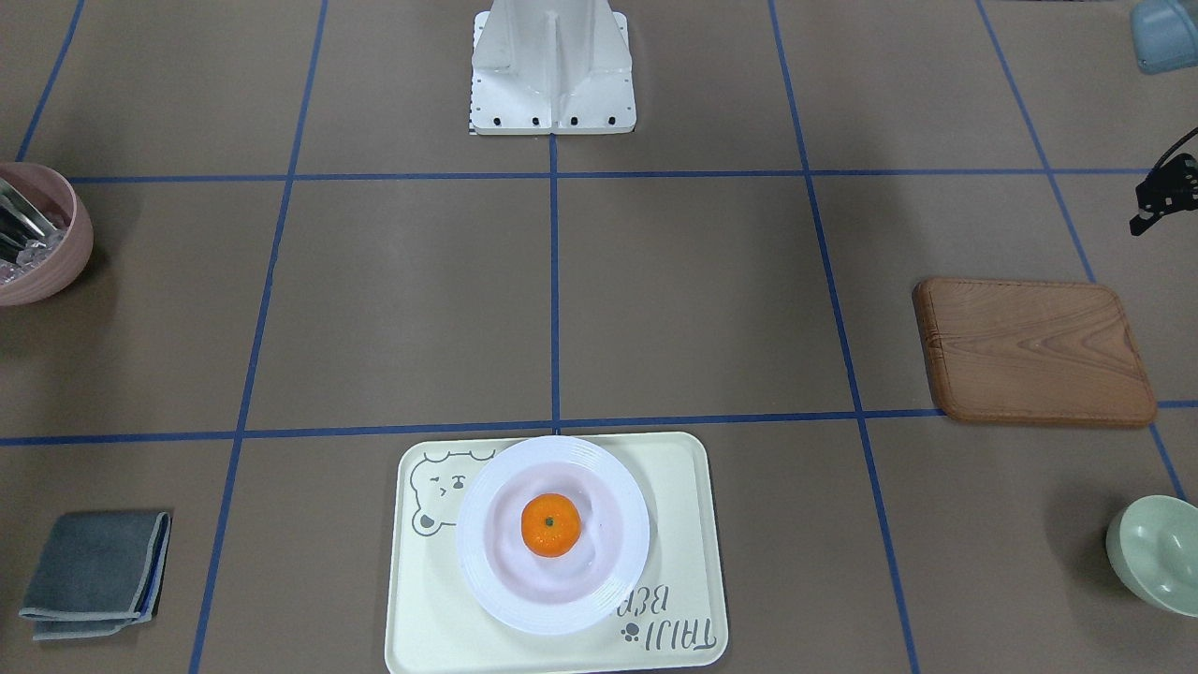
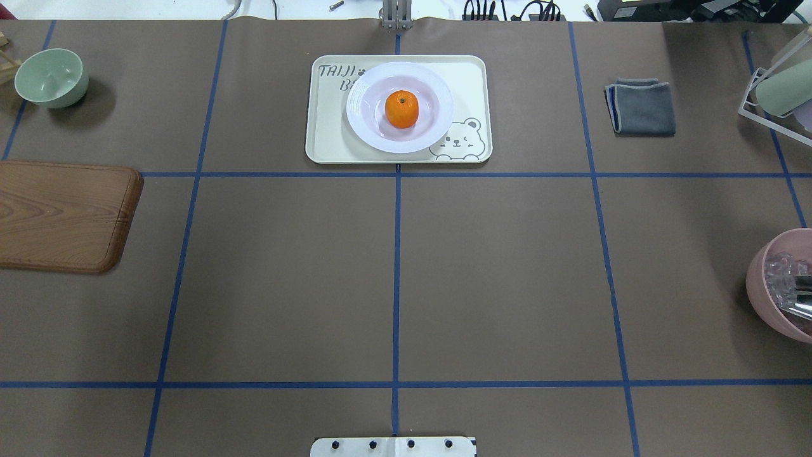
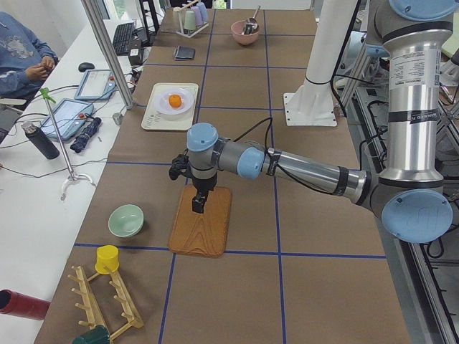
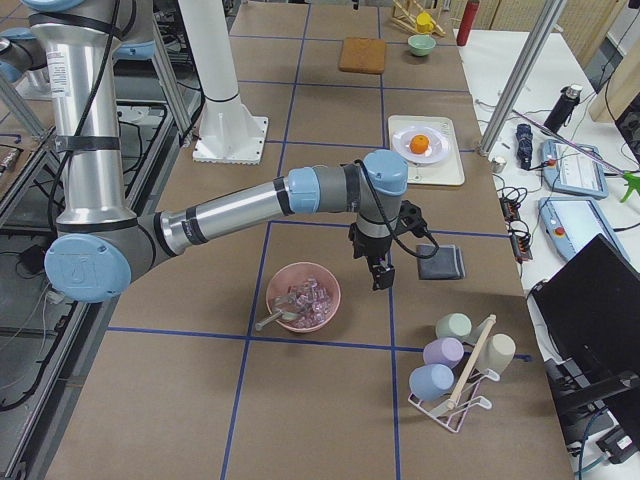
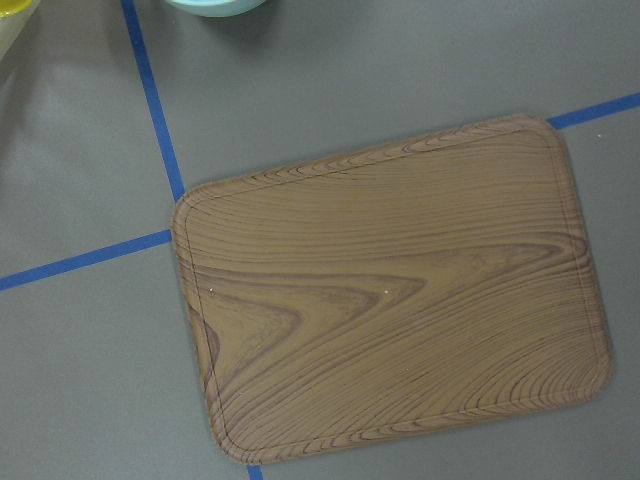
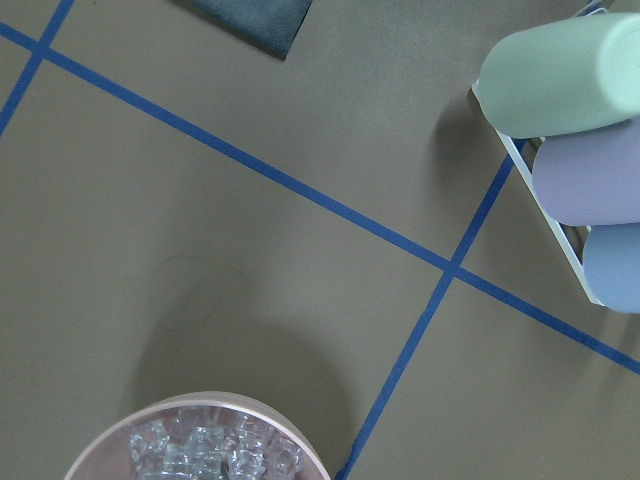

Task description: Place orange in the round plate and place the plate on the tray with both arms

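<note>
Both claws hang well clear of the tray (image 2: 327,136), nearer the robot: left claw (image 3: 198,204) off its left end, right claw (image 4: 378,275) off its right. Whether either is spread cannot be told. On the tray sits the white round plate (image 2: 438,130), cradling the bright orange (image 2: 401,108), stem up.

A robotics lab: blue-taped grid table (image 2: 507,285), aluminium frame post (image 3: 106,50), teach pendant (image 3: 68,117).

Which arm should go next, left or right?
Neither, it seems: the orange already sits in the plate on the tray. The left hand hangs over the board, the right hand by the pink bowl, both far off.
</note>
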Motion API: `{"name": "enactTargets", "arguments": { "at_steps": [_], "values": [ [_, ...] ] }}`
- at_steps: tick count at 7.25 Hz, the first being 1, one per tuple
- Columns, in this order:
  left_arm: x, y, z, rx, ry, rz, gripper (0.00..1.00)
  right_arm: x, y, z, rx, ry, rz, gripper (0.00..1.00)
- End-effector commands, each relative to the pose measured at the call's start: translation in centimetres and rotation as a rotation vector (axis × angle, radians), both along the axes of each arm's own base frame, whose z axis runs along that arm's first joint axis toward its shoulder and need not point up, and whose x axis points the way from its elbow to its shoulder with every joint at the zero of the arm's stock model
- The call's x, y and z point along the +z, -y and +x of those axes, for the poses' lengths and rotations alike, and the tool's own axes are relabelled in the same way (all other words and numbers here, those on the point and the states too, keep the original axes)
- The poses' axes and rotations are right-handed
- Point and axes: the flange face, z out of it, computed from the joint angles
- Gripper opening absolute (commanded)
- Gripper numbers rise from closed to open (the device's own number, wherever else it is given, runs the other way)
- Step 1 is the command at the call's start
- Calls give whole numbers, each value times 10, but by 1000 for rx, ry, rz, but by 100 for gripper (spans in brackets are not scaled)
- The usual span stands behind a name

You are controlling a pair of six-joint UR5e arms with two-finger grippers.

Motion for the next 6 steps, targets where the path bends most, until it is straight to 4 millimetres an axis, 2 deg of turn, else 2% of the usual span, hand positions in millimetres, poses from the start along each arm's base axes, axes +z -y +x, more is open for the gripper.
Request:
{"name": "enactTargets", "arguments": {
  "at_steps": [1, 6],
  "values": [
    [-2, -2, -2, -3, -2, 4, 98, 0, 0, 0, 0, -2, 0, 100],
    [7, -5, -2, 0, 2, -13, 98, 0, 0, 1, 1, -8, 2, 100]
  ]
}}
